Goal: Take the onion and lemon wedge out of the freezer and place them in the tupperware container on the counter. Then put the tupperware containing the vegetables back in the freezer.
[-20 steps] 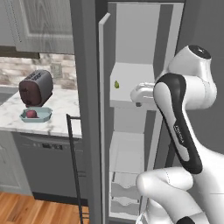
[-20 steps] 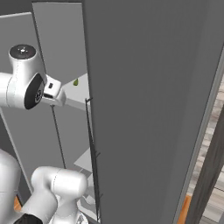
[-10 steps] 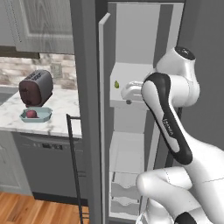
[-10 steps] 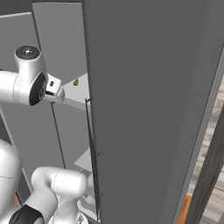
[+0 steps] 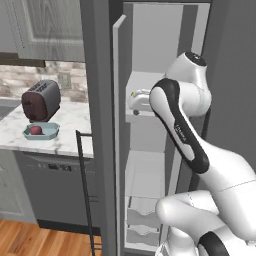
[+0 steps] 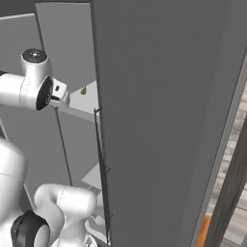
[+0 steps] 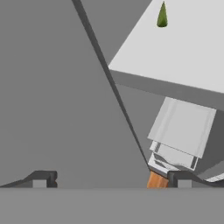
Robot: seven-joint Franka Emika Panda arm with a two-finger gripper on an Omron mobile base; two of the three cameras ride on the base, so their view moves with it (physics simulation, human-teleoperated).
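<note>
With the onion already in the tupperware container on the bench, the spread, empty fingers near the inside of the open freezer door.

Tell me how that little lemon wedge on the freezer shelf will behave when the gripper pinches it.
The lemon wedge looks tiny and pointed, so it is probably light and apt to tip. It may slip between the widely spread fingertips. The flat shelf probably will not let it roll far.

I work in a home kitchen. A marble counter carries a toaster before a brick backsplash, grey cabinets hang above, and a tall freezer stands open on wood flooring.
</note>
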